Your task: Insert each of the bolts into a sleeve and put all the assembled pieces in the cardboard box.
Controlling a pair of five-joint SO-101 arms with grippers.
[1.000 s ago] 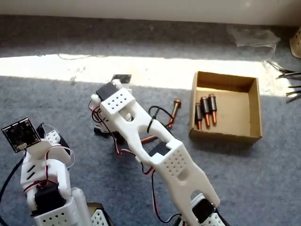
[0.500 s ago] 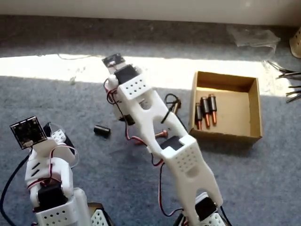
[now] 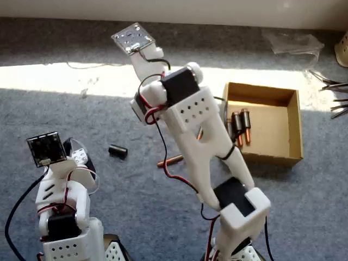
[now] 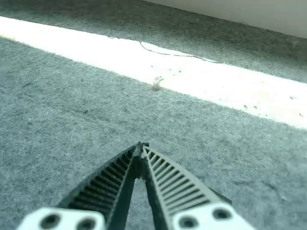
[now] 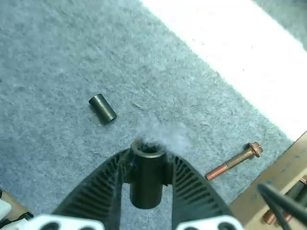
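My right gripper is shut on a dark sleeve, held upright above the carpet. Another dark sleeve lies on the carpet below it. A copper bolt lies on the carpet between that sleeve and the cardboard box. Three assembled pieces lie side by side in the box. The raised right arm crosses the middle of the high view. My left gripper is shut and empty, low over bare carpet at the near left.
A bright sunlit strip runs across the carpet behind the arms. Metal tools lie at the right edge and a clear plastic bag at the back right. The left arm stands at the front left.
The right arm rose from low over the carpet and swung back and up with a sleeve in its gripper, uncovering the other sleeve. The left arm shifted slightly right.
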